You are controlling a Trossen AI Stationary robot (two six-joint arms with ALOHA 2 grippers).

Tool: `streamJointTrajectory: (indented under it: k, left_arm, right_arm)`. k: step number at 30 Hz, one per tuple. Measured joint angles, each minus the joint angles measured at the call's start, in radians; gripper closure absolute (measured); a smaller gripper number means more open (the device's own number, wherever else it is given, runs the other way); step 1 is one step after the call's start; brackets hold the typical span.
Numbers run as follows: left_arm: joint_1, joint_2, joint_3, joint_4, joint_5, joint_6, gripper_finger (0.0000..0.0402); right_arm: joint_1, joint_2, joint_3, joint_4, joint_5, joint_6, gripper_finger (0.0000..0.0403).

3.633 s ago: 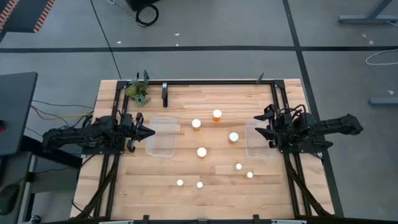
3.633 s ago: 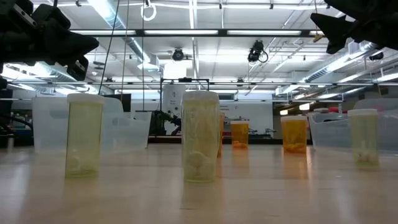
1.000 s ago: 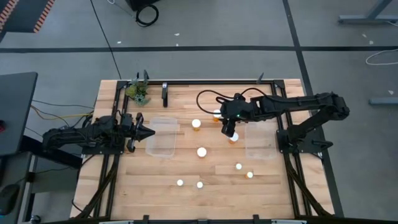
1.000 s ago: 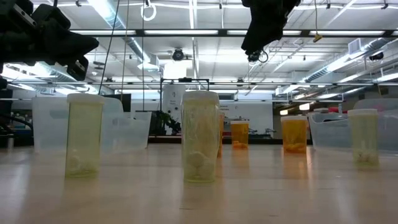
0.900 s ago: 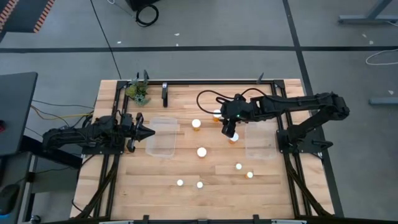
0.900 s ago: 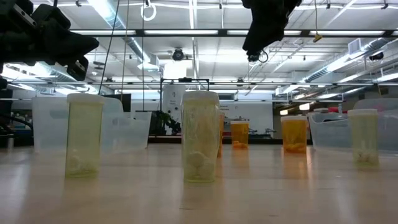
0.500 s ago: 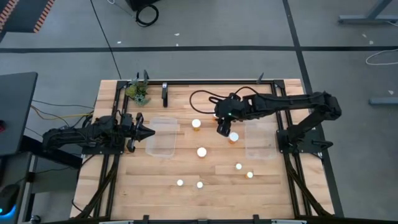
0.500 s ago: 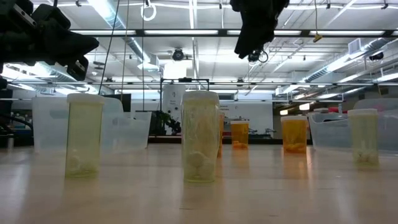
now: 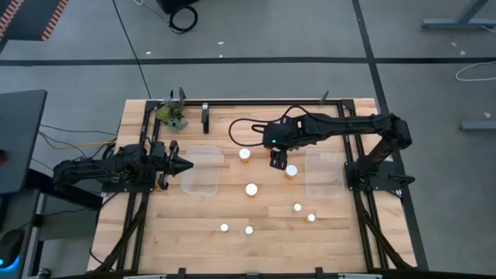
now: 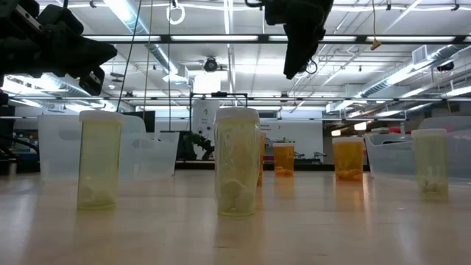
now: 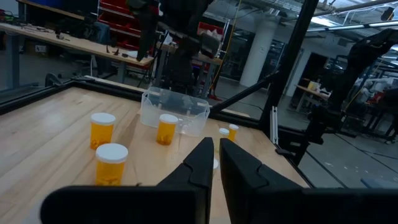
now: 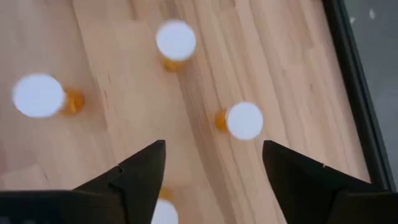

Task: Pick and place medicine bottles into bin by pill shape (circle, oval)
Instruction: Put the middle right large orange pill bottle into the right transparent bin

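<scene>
Wide-spread right gripper (image 9: 277, 159) over white-capped amber medicine bottles (image 9: 291, 171) mid-table, gripping nothing. Pressed-together left gripper (image 9: 186, 164) beside clear plastic bin (image 9: 201, 171).

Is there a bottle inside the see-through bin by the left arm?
No, in the high view the clear bin beside the left gripper shows only bare wood through it, and the bottles stand outside on the table.
</scene>
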Motion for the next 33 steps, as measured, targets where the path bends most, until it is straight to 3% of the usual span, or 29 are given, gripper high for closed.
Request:
streamJointTrajectory:
  k: [25, 33]
  left_arm:
    - [0.0, 0.0, 0.0, 0.0, 0.0, 0.0, 0.0374]
    - [0.0, 0.0, 0.0, 0.0, 0.0, 0.0, 0.037]
  right_arm:
    - [-0.004, 0.126, -0.006, -0.086, -0.082, 0.024, 0.0094]
    - [0.002, 0.126, -0.091, -0.067, -0.082, 0.031, 0.0094]
